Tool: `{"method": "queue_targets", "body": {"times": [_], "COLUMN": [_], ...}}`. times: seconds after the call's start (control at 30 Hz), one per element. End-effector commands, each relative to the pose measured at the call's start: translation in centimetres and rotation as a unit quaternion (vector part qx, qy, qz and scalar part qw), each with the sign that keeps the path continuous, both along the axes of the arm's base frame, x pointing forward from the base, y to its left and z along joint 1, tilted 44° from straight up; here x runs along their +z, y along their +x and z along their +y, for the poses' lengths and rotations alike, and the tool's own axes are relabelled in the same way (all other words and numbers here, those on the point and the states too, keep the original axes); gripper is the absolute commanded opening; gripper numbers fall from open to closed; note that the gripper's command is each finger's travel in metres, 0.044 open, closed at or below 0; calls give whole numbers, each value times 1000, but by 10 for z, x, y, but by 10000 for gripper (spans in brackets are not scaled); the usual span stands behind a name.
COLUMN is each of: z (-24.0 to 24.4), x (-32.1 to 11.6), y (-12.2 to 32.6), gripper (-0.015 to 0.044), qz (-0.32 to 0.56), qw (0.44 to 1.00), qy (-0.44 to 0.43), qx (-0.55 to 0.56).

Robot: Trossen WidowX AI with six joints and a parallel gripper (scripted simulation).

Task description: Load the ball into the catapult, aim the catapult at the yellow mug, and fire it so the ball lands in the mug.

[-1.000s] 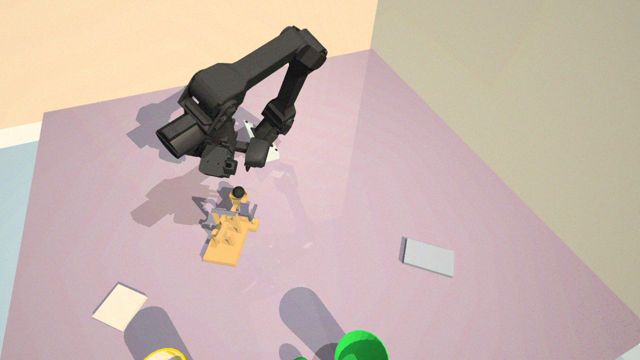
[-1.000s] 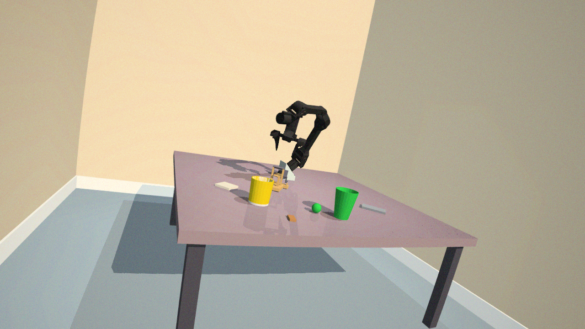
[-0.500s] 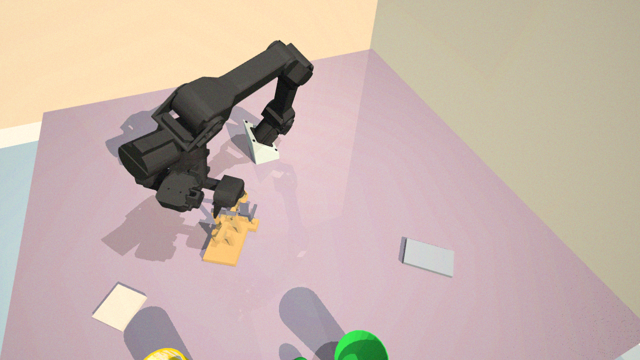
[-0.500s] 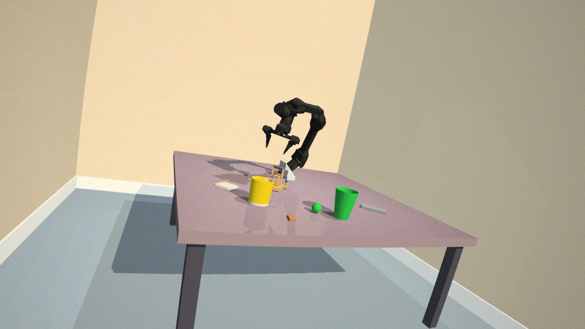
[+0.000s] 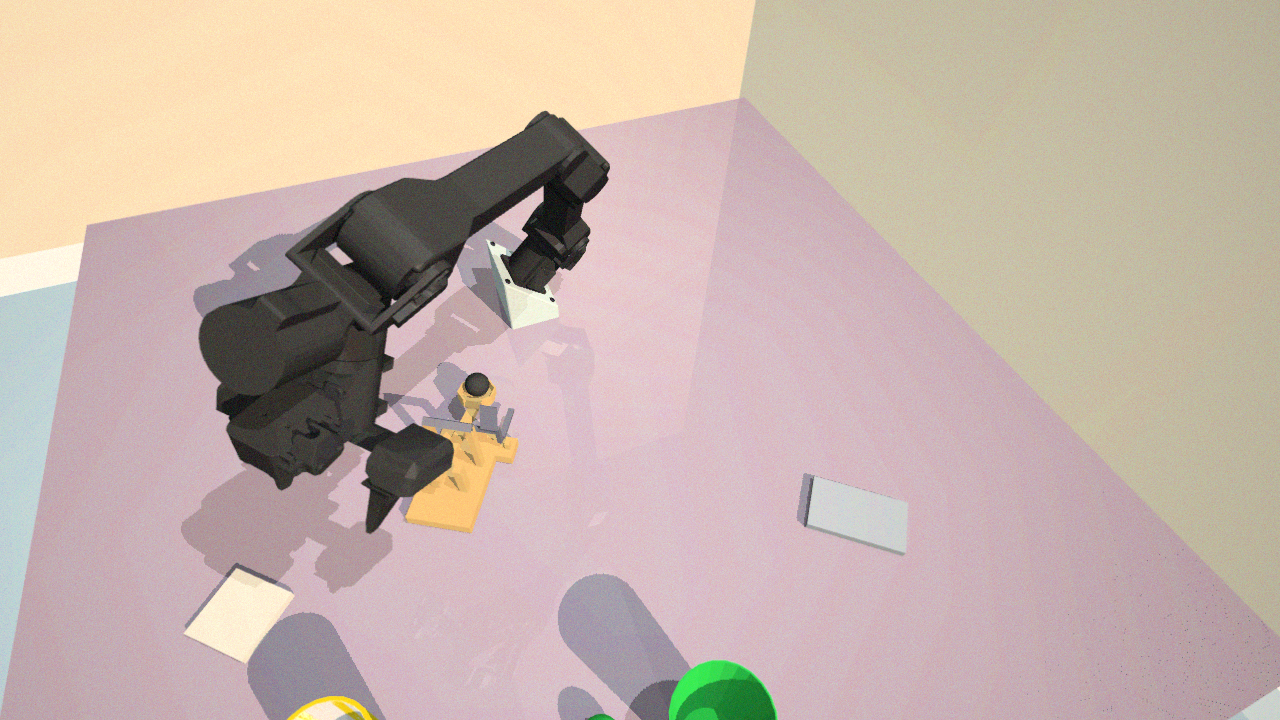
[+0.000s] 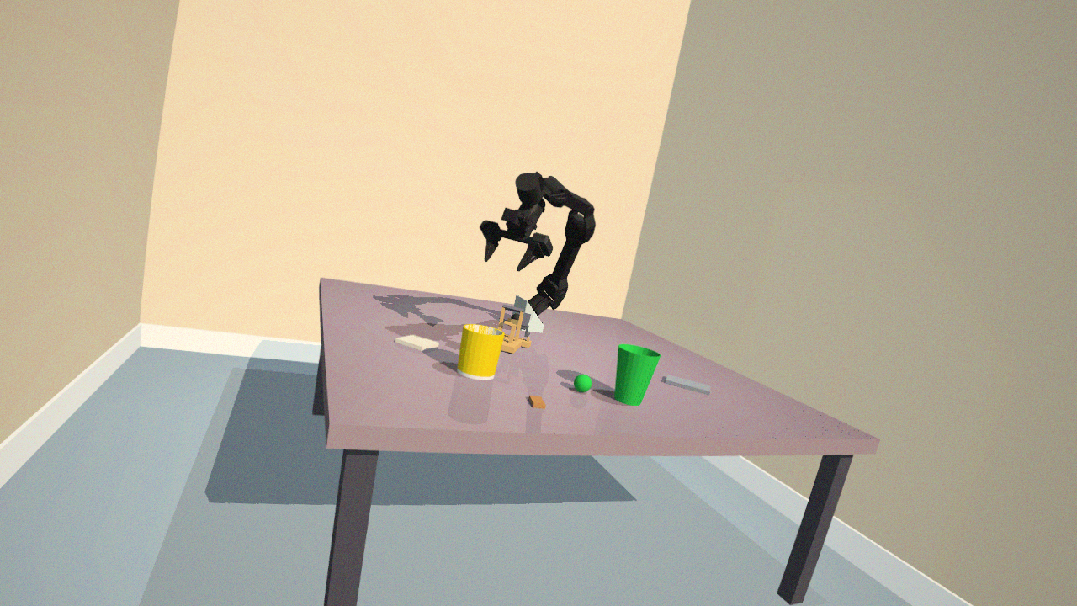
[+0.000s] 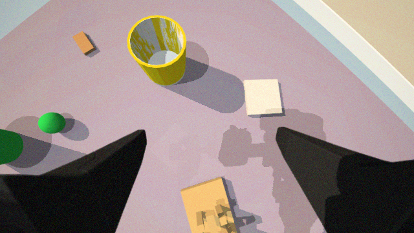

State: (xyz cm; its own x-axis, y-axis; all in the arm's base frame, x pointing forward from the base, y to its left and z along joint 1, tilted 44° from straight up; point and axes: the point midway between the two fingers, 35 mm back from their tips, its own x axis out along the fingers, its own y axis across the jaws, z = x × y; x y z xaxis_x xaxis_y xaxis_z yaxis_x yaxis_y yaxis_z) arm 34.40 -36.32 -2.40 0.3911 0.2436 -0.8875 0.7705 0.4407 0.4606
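Note:
The black ball sits in the cup at the end of the tan wooden catapult's arm. The catapult stands on the table near the arm's base, its grey crossbar and grey side plate visible in the top view. The yellow mug stands upright and looks empty in the wrist view, beyond the flat end of the catapult's base. My gripper is open wide and empty, hanging above the table near the catapult. The ball and the cup are outside the wrist view.
A green cup stands near a green ball. A small orange block lies nearby. A cream tile lies beside the mug. A grey slab lies farther right.

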Motion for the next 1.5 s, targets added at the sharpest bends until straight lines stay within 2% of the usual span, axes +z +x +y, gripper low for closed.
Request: {"method": "queue_targets", "body": {"times": [0.0,0.47,1.13,1.47], "z": [-7,-54,-55,-55], "x": [0,14,14,14], "y": [11,71,72,72], "gripper": [440,440,440,177], "qz": [-6,-202,-204,-204], "qw": [1000,976,975,975], "qy": [-4,-78,-79,-79], "qx": [-25,37,38,38]}}
